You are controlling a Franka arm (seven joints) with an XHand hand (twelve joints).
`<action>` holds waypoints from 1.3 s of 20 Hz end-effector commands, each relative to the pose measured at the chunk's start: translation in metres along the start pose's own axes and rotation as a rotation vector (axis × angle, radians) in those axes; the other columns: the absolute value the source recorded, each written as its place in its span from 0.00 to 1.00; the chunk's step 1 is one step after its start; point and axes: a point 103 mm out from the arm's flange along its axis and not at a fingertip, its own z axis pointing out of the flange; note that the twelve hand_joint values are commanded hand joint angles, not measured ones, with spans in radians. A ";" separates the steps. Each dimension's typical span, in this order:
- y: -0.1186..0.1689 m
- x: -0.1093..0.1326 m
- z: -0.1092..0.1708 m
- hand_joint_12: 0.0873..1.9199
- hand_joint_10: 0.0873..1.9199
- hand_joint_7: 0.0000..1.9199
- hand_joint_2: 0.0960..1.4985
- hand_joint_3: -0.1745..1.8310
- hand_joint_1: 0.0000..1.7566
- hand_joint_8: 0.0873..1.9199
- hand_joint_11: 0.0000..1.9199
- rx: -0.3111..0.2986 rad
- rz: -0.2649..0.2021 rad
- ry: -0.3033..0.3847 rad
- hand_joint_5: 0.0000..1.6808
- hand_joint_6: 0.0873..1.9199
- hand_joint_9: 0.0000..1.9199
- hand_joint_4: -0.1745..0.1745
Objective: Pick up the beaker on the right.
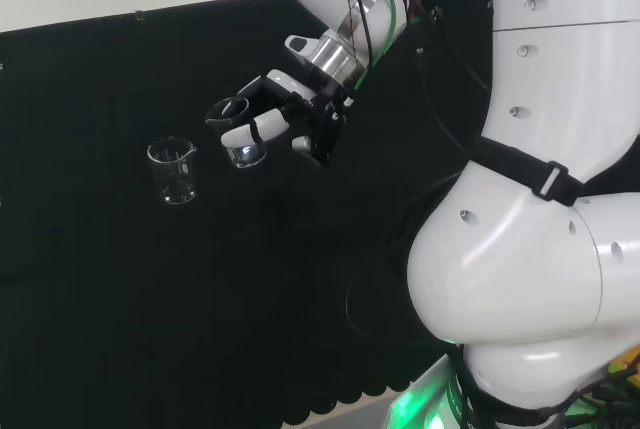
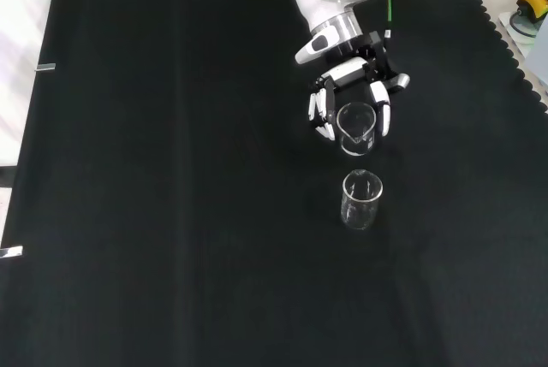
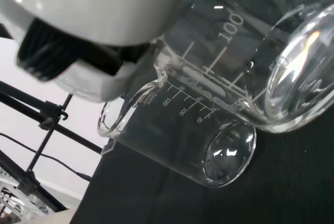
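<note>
- In the head view I see the hand (image 1: 290,114) with fingers (image 1: 252,132) curled round a clear beaker (image 1: 235,134).
- That held beaker sits just right of the other beaker (image 1: 173,170), slightly farther back.
- In the front view I see the held one (image 2: 356,127) right above the free one (image 2: 361,199), close but apart.
- The free one stands upright on the black cloth (image 2: 171,170).

Near beaker (image 3: 271,51) cut off by wrist view's edge; hand (image 3: 94,20) blurred, partly covering it.
</note>
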 end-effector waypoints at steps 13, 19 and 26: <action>-0.002 0.009 -0.003 0.45 0.00 0.83 0.41 0.35 0.75 0.00 0.50 0.005 -0.007 -0.046 0.87 0.08 0.77 0.00; -0.003 0.013 -0.010 0.45 0.00 0.83 0.41 0.35 0.75 0.00 0.50 0.003 -0.012 -0.061 0.87 0.08 0.77 0.00; -0.004 0.016 -0.013 0.45 0.00 0.83 0.41 0.35 0.75 0.00 0.50 0.001 -0.016 -0.088 0.87 0.08 0.77 0.00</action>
